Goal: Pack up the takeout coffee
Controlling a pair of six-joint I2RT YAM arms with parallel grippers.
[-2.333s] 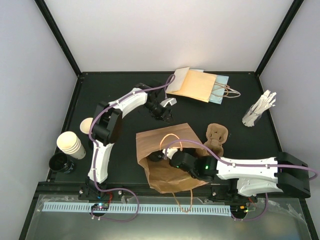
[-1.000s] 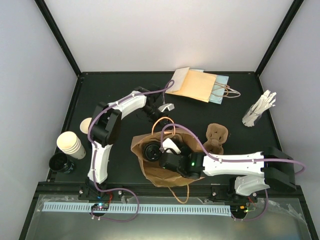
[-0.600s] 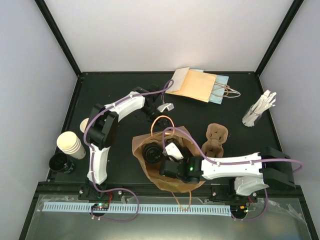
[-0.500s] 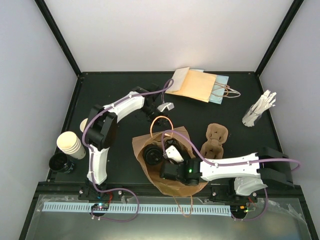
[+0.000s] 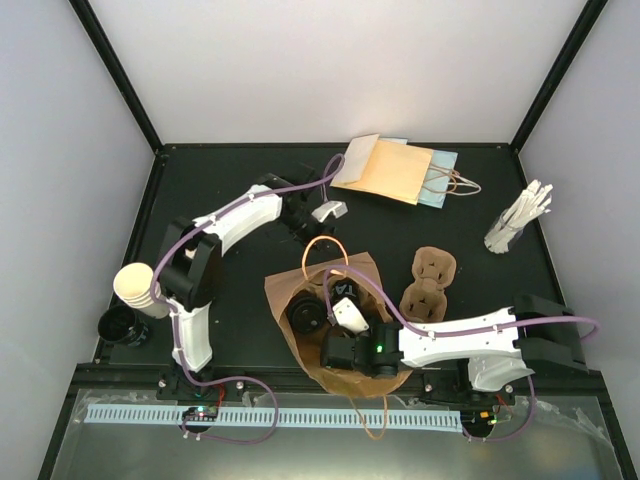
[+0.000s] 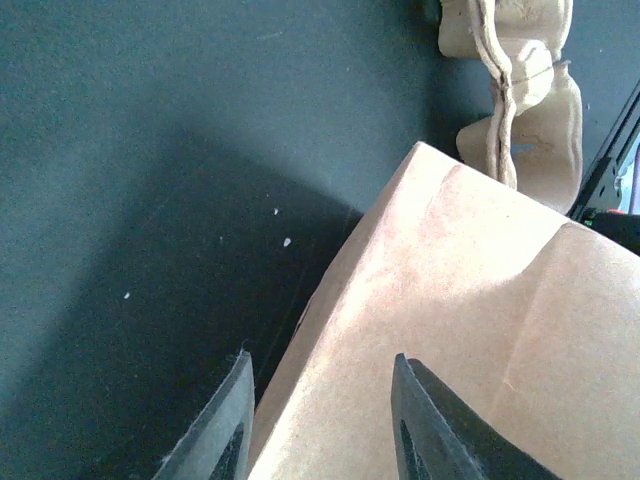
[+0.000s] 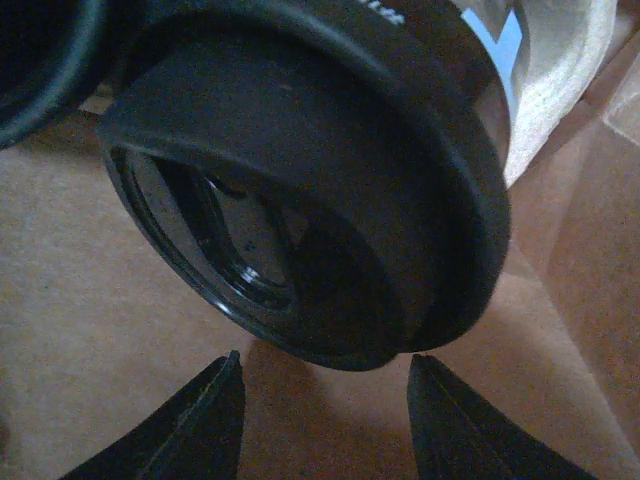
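A brown paper bag [image 5: 345,375] lies open in the middle of the table. Two takeout coffee cups stand upright inside the bag's mouth, their black lids facing up in the top view. In the right wrist view one cup [image 7: 330,190] fills the frame, black lid end toward me. A second dark round edge [image 7: 40,60] shows at the top left. My right gripper [image 5: 326,332] is inside the bag, open, its fingers [image 7: 190,425] just below the cup and apart from it. My left gripper [image 5: 303,228] is open above the bag's far edge [image 6: 470,330].
The brown pulp cup carrier [image 5: 428,280] lies right of the bag and shows in the left wrist view [image 6: 520,90]. A stack of paper cups [image 5: 135,285] and black lids [image 5: 120,325] stand at the left edge. Flat bags [image 5: 400,170] lie at the back; a holder of white sticks [image 5: 520,220] stands far right.
The bag is still open, with the cups showing in its mouth. My right gripper drew back toward the near edge inside the bag. My left arm's elbow swung left.
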